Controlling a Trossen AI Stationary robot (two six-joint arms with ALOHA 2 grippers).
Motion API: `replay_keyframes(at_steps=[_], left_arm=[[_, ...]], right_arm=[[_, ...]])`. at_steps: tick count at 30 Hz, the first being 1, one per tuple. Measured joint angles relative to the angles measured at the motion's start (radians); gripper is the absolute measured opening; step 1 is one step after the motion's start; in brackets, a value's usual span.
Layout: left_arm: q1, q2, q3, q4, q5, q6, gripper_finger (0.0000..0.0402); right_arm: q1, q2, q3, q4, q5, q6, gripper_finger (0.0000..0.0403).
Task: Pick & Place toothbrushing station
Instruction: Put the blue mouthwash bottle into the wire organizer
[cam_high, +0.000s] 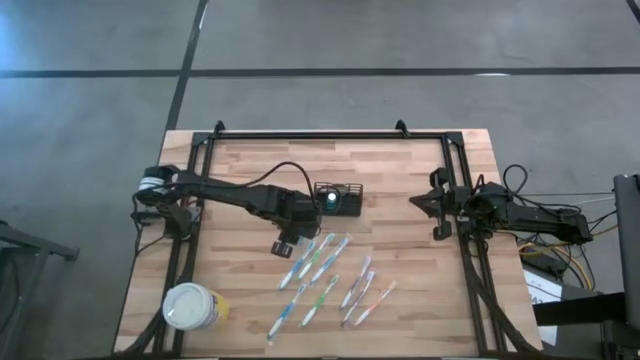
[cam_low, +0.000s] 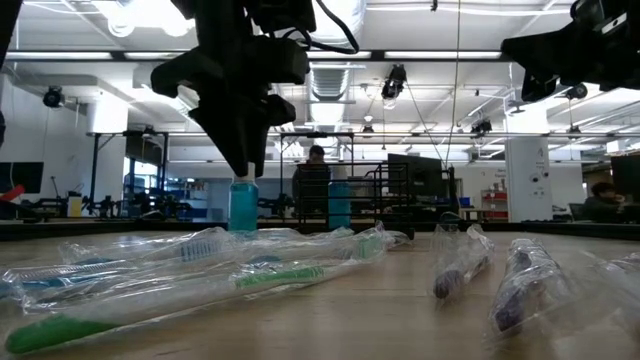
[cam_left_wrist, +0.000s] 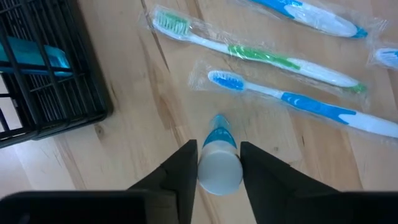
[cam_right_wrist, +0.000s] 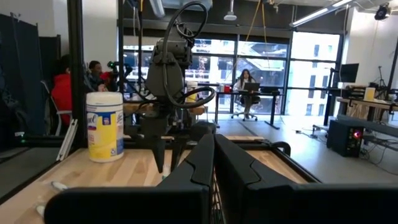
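The left gripper (cam_left_wrist: 217, 163) stands over the pale wooden worktop (cam_high: 250, 170), its fingers (cam_left_wrist: 181, 169) closed around a small upright blue-and-white tube (cam_left_wrist: 218, 158), just beside wrapped plastic toothbrushes (cam_left_wrist: 249, 53). The black slotted open-topped caddy (cam_high: 337, 198) sits close beside it. The right gripper (cam_high: 425, 203) waits near the worktop's right edge, fingers shut and empty.

No readable text shows on anything here.
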Motion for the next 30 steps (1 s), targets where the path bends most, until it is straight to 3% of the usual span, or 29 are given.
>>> replay_keyframes(at_steps=[15, 22, 30], left_arm=[[0.001, -0.041, 0.019, -0.009, 0.005, 0.036, 0.0097], [0.018, -0.213, -0.027, 0.000, 0.020, 0.027, 0.0096], [0.045, -0.561, -0.331, 0.189, 0.183, -0.004, 0.0096]], right_arm=[[0.000, 0.000, 0.000, 0.000, -0.001, 0.001, 0.0008], [0.000, 0.000, 0.000, -0.001, -0.002, 0.002, 0.0008], [0.000, -0.001, 0.000, -0.019, -0.002, 0.000, 0.0008]])
